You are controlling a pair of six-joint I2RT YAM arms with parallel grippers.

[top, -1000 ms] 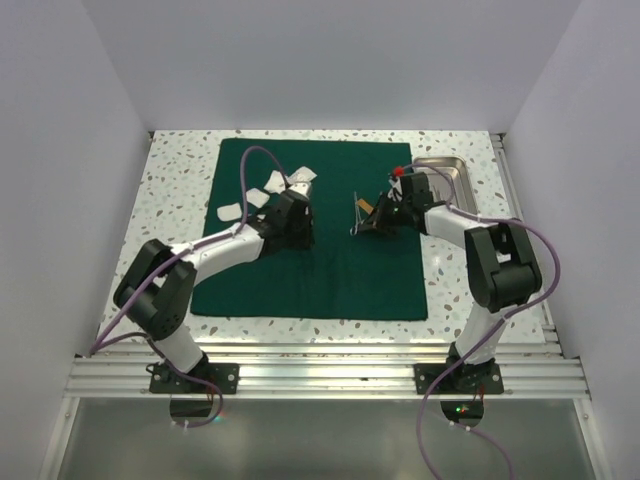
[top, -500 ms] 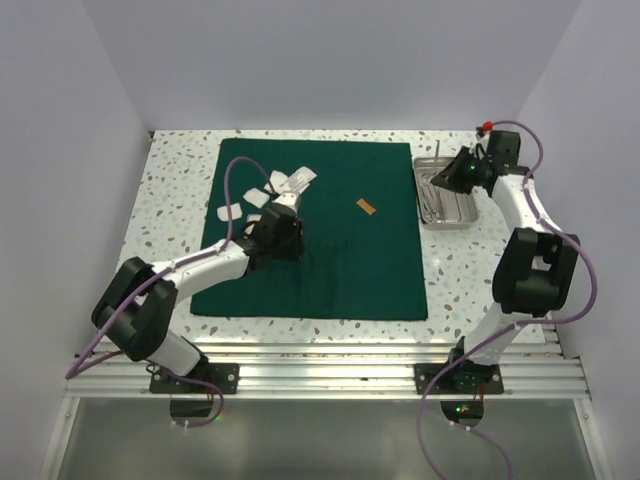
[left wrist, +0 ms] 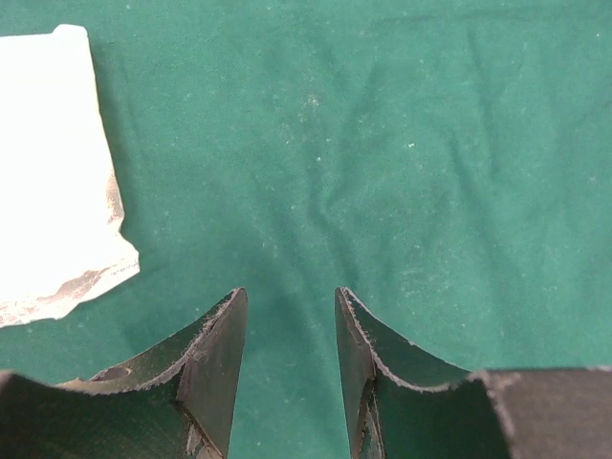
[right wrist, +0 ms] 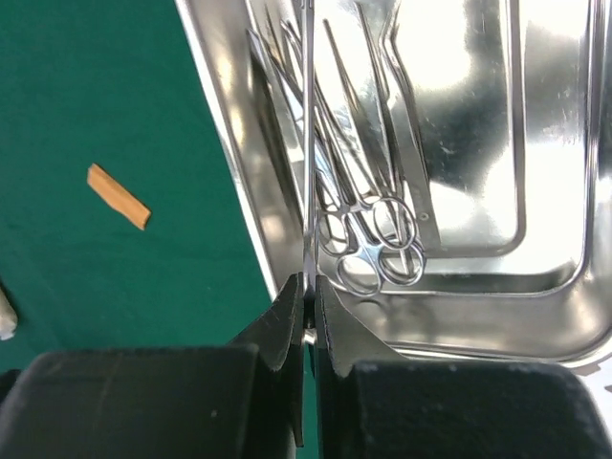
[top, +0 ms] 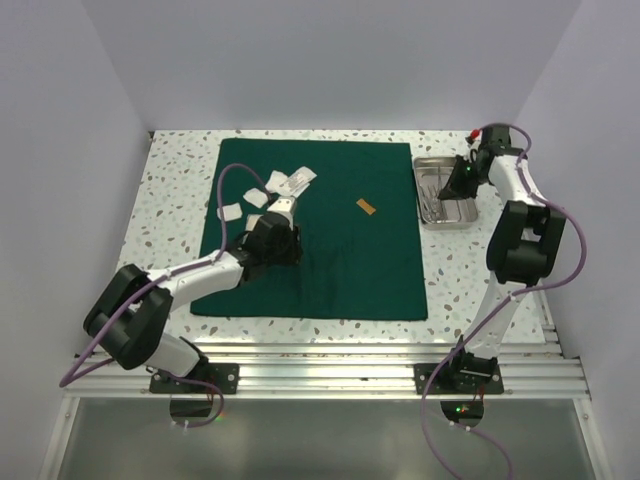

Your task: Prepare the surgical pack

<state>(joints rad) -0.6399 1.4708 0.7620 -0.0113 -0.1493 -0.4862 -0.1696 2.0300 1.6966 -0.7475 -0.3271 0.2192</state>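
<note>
Steel instrument (right wrist: 307,191) pinched in right hand (right wrist: 308,287) over tray (right wrist: 555,316)

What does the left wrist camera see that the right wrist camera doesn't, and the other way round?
Only the left wrist: a white gauze pad close up, and the left tool, open over bare cloth. Only the right wrist: the steel tray holding ring-handled instruments, a small tan strip, and the right tool, shut on a thin steel instrument. Both: the green cloth.

Left fingers (left wrist: 215,354) stand parted; right fingers (right wrist: 282,320) pressed together, that arm outstretched.
</note>
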